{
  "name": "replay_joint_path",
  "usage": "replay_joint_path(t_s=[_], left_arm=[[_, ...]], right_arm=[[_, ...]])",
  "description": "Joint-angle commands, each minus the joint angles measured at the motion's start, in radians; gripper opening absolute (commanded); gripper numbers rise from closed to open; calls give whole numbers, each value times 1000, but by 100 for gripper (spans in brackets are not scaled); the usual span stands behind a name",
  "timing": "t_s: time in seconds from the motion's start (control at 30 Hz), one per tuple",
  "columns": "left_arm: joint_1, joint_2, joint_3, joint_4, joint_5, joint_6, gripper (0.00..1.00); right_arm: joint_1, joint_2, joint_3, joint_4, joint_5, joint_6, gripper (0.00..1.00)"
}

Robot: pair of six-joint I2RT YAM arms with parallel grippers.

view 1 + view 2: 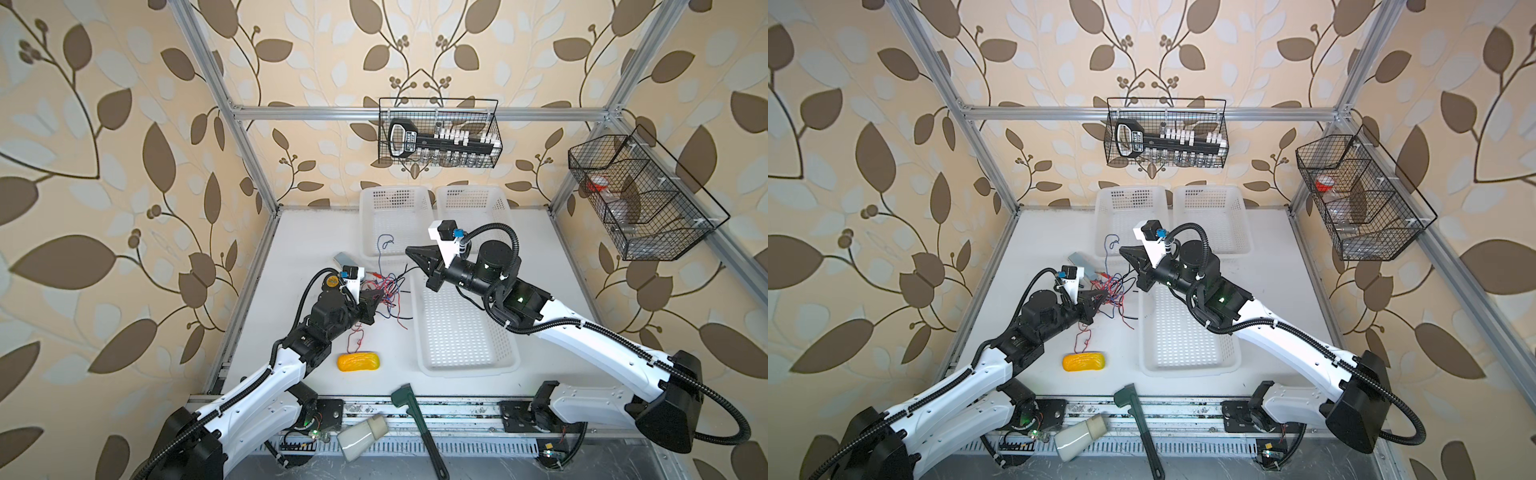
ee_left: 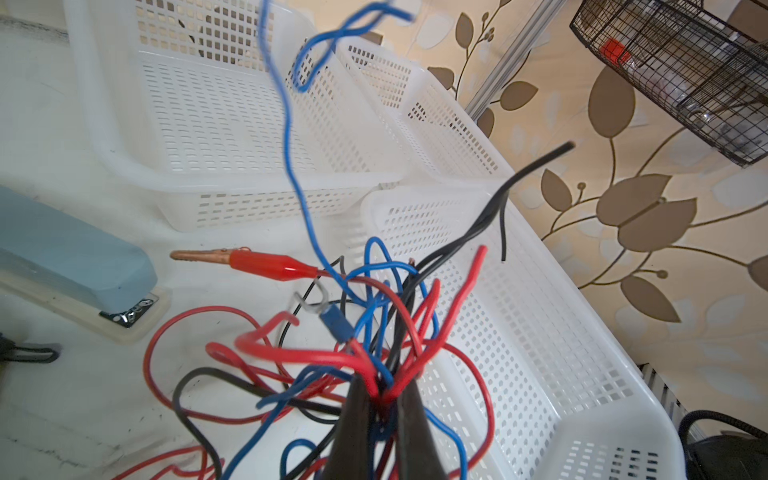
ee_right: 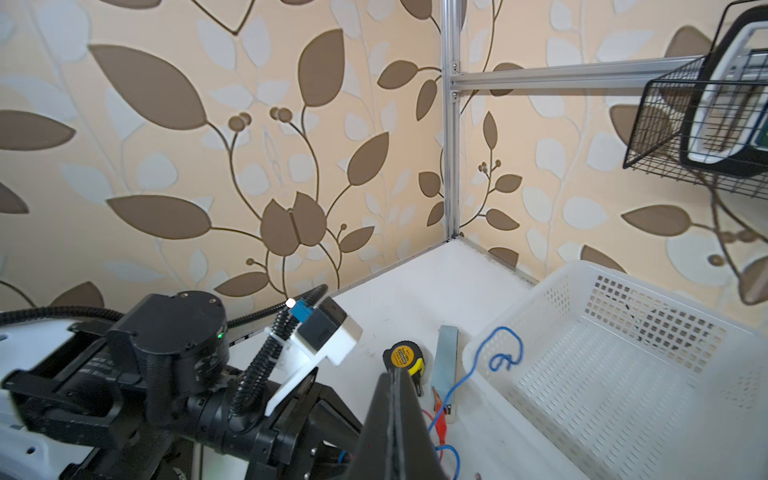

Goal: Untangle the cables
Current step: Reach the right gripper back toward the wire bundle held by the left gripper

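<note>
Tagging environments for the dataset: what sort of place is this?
Most likely a lab robot cell, not a home: an aluminium frame lined with leaf wallpaper, a white tabletop, and a hanging wire basket of props.

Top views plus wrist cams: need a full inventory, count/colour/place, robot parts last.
cables: one tangle, red, blue and black, mid-table
alligator clip: one, red sleeve, on the table at the tangle
plastic baskets: three, white, one front right, two at the back
wire baskets: two, black, hung on the frame, back and right
stapler: one, blue-grey, left of the tangle
tape measure: one, yellow and black, beside the stapler
oblong item: one, yellow, front of table
tool: one, green head, black handle, front edge
bottle-like item: one, cream, front rail
left gripper: shut on the cables
right gripper: shut, empty, raised
</note>
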Motion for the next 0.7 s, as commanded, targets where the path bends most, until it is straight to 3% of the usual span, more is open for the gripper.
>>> replay_joint_path(t_s=[0.0, 0.1, 0.27, 0.67], left_arm=[[6, -49, -9, 4, -3, 28, 0], [6, -75, -15, -13, 10, 51, 0], [6, -100, -7, -31, 40, 97, 0], [5, -85, 67, -112, 85, 178, 0]], right_arm=[[-16, 32, 51, -82, 54, -29, 1], [-16, 80, 90, -157, 48, -36, 12], [-14, 193, 168, -251, 29, -21, 22], [-1, 415, 320, -363, -22, 35, 28]])
